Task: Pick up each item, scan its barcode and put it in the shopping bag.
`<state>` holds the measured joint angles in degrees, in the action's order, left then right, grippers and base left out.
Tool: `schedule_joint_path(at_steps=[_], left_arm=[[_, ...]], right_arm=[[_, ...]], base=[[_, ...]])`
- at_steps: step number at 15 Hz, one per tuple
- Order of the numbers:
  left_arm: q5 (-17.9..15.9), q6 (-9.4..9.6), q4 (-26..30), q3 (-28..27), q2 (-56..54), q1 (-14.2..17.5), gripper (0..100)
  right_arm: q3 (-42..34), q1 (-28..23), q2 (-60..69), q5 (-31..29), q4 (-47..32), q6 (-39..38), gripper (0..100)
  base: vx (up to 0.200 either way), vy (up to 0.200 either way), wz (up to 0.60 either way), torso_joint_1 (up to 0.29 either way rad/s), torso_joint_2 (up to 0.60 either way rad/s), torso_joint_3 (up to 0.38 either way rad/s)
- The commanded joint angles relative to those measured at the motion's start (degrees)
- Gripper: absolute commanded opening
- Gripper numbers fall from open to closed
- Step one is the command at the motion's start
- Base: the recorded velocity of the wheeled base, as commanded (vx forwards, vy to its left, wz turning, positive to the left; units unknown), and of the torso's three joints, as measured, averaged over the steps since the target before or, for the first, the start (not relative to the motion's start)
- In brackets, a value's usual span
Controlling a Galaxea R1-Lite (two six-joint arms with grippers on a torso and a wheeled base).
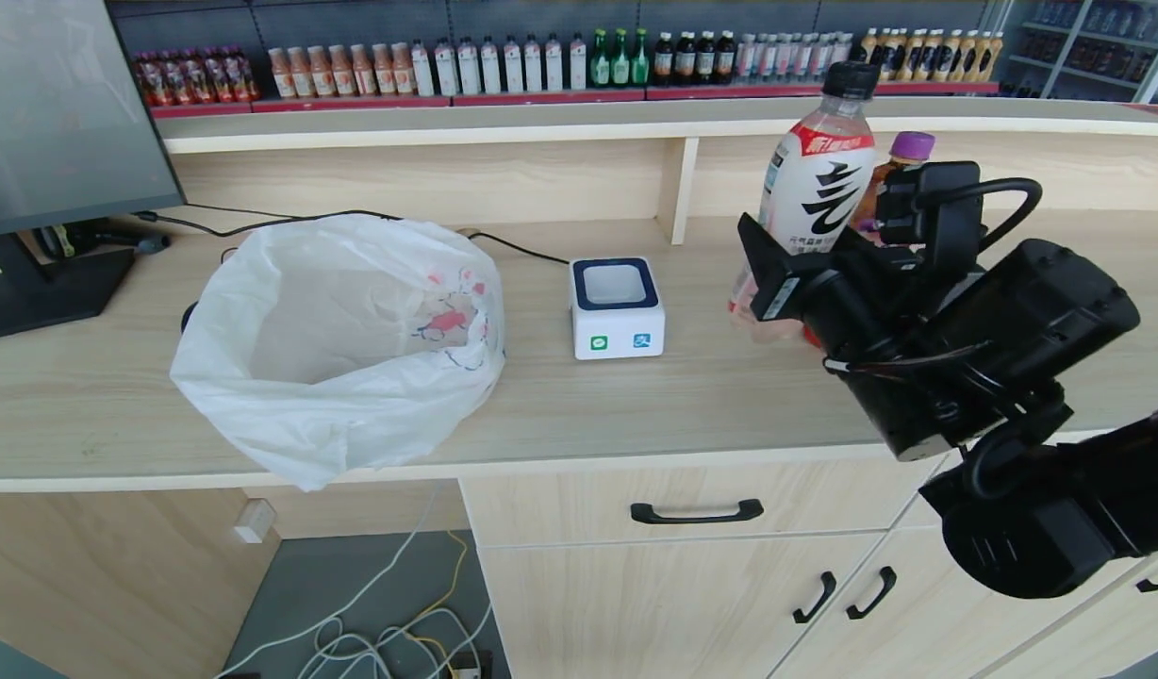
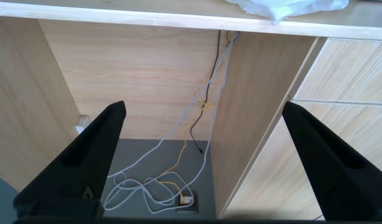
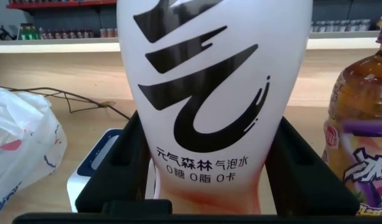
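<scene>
My right gripper [image 1: 772, 283] is shut on a white-labelled drink bottle [image 1: 818, 193] with a black cap, held upright just above the counter to the right of the white barcode scanner [image 1: 617, 306]. The wrist view has the bottle [image 3: 213, 106] clamped between the black fingers [image 3: 113, 168], and the scanner [image 3: 91, 171] beyond it. A brown bottle with a purple cap [image 1: 904, 160] stands behind the gripper, with its purple label [image 3: 365, 130] close by. The white shopping bag [image 1: 348, 330] lies open on the counter's left side. My left gripper [image 2: 200, 162] hangs open below the counter.
A dark monitor [image 1: 60, 113] on its stand sits at the counter's far left, with a black cable [image 1: 334, 215] running behind the bag. Shelves of bottles [image 1: 560, 61] line the back wall. Drawers with black handles [image 1: 697, 514] and floor cables [image 2: 160, 180] lie below the counter.
</scene>
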<state>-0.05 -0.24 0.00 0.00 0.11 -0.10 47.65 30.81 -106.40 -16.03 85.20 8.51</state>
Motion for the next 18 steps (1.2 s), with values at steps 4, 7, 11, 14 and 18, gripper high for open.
schedule_joint_path(at_steps=[4, 7, 11, 14, 18], left_arm=[[0.0, -0.02, 0.0, 0.0, 0.0, 0.0, 100], [0.0, -0.02, 0.0, 0.0, 0.0, -0.1, 100], [0.0, -0.02, 0.0, 0.0, 0.0, 0.0, 100], [0.0, -0.02, 0.0, 0.0, 0.0, 0.0, 100], [0.0, -0.02, 0.0, 0.0, 0.0, 0.0, 100]], right_arm=[[-15.1, 4.5, 9.9, 0.0, 3.0, -0.5, 0], [-19.1, 6.6, 13.6, 2.8, 3.0, -0.6, 0], [-22.3, 7.2, 17.1, 6.0, 2.7, -2.7, 0], [-23.1, 7.2, 18.4, 15.7, 2.5, -3.1, 0], [-23.5, 7.5, 18.5, 23.7, 2.5, -7.0, 0]], base=[[0.000, 0.000, 0.00, 0.000, 0.00, 0.000], [0.000, 0.000, 0.00, 0.000, 0.00, 0.000], [0.000, 0.000, 0.00, 0.000, 0.00, 0.000], [0.000, 0.000, 0.00, 0.000, 0.00, 0.000], [0.000, 0.000, 0.00, 0.000, 0.00, 0.000]])
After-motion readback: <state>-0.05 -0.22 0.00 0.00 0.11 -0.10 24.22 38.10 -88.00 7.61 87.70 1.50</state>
